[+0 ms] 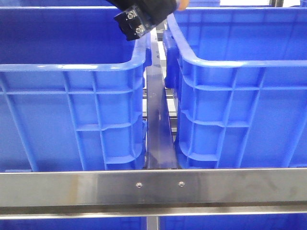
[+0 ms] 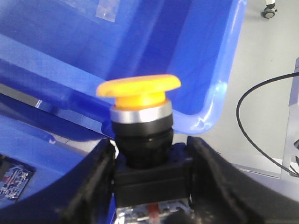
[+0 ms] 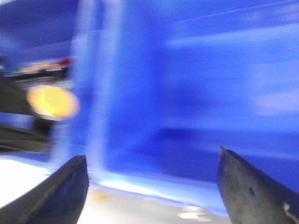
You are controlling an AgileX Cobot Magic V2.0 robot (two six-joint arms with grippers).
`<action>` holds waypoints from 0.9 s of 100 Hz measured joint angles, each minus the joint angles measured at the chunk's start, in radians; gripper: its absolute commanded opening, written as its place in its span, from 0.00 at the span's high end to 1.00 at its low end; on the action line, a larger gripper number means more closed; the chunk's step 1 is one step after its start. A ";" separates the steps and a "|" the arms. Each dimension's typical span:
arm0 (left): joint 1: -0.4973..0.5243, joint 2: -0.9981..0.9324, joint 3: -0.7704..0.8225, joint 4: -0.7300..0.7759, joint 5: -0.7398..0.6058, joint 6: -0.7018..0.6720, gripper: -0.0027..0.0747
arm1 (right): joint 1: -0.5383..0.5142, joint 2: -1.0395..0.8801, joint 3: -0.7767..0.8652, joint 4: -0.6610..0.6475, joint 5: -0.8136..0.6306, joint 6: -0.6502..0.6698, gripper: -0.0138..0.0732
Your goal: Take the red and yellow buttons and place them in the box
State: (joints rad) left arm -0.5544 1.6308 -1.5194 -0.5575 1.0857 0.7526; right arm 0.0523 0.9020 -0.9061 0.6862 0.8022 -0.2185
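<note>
My left gripper (image 2: 150,145) is shut on a yellow mushroom-head button (image 2: 139,88), gripping its black square base (image 2: 152,179) between both fingers. In the front view this gripper (image 1: 154,10) is at the top, over the gap between the two blue boxes, with the button's black screw block (image 1: 135,23) sticking out and a bit of yellow cap (image 1: 182,4). The left box (image 1: 72,67) and right box (image 1: 230,62) stand side by side. My right gripper (image 3: 152,186) is open and empty beside a blue box wall (image 3: 187,93); a blurred yellow button (image 3: 51,101) shows there. A blurred red button is visible at the left of the right wrist view.
A steel rail (image 1: 153,189) crosses the front and a dark metal bar (image 1: 158,129) runs between the boxes. In the left wrist view a black cable (image 2: 252,116) lies on the grey floor, with a caster wheel (image 2: 270,10) beyond the box rim (image 2: 219,84).
</note>
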 measured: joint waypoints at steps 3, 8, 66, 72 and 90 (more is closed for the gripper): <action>0.000 0.000 0.000 0.000 0.000 0.000 0.72 | 0.002 0.028 -0.005 0.064 0.000 -0.036 0.17; 0.000 0.000 0.000 0.000 0.000 0.000 0.72 | 0.008 0.064 -0.010 0.154 0.000 -0.085 0.17; 0.000 0.000 0.000 0.000 0.000 0.000 0.72 | 0.189 0.392 -0.028 0.651 -0.050 -0.355 0.17; 0.000 0.000 0.000 0.000 0.000 0.000 0.72 | 0.199 0.409 -0.028 0.659 -0.058 -0.357 0.17; 0.000 0.000 0.000 0.000 0.000 0.000 0.72 | 0.218 0.440 -0.028 0.712 -0.076 -0.387 0.17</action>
State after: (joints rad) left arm -0.5544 1.6308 -1.5194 -0.5575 1.0857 0.7526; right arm 0.2706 1.3416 -0.9336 1.3979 0.7258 -0.6055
